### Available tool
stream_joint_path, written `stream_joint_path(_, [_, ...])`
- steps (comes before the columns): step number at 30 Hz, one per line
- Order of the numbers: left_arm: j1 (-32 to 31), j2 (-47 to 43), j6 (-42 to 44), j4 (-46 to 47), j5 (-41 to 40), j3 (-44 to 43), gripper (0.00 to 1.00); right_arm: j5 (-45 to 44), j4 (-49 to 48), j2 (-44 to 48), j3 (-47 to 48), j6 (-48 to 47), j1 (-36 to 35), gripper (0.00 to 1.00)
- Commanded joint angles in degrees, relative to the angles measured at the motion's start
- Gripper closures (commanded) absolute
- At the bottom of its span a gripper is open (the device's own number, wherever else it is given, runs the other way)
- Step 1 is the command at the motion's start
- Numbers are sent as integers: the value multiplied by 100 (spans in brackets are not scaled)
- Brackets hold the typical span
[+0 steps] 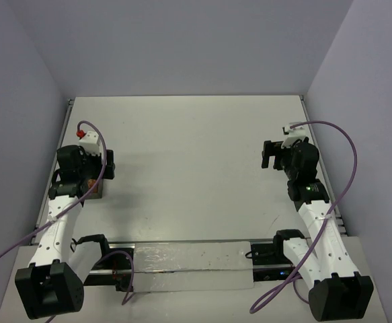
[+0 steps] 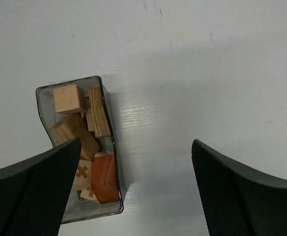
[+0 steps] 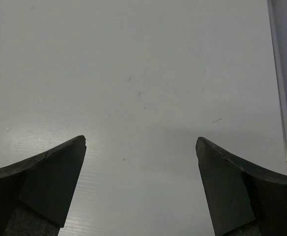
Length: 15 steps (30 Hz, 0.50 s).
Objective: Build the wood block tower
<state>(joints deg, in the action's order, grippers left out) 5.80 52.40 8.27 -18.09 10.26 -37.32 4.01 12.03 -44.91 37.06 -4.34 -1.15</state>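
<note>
No stacked wood block tower is in view. The wood blocks lie jumbled in a dark translucent bin (image 2: 111, 147): a light-tan cube (image 2: 68, 98), a grained plank (image 2: 99, 112), a brown cube (image 2: 74, 132), a reddish-brown block (image 2: 105, 178) and pale blocks marked with an X (image 2: 83, 172). My left gripper (image 2: 136, 142) is open above the table, just right of the bin, and its left finger (image 2: 45, 182) overlaps the bin's near corner. From above, the bin (image 1: 96, 192) peeks out beneath the left gripper (image 1: 110, 165). My right gripper (image 3: 141, 140) (image 1: 269, 155) is open over bare table.
A white table (image 1: 196, 161) is walled at the back and on both sides. Its right edge rail (image 3: 281, 98) runs close to my right gripper. A clear plastic strip (image 1: 189, 266) lies along the near edge between the arm bases.
</note>
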Motion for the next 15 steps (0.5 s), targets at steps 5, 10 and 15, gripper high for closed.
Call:
stream_joint_path(5, [44,-68,170,-8,-11,6,1,3,-175,-7,21,-23,-43,0])
stream_joint_path(10, [49,-90,201,-47,-49,-16,1,3,-180,-20,26,-14,-43,0])
stream_joint_path(15, [47,168,43,-127,-296,-259,1,-32,-175,-29,30,-32,-43,0])
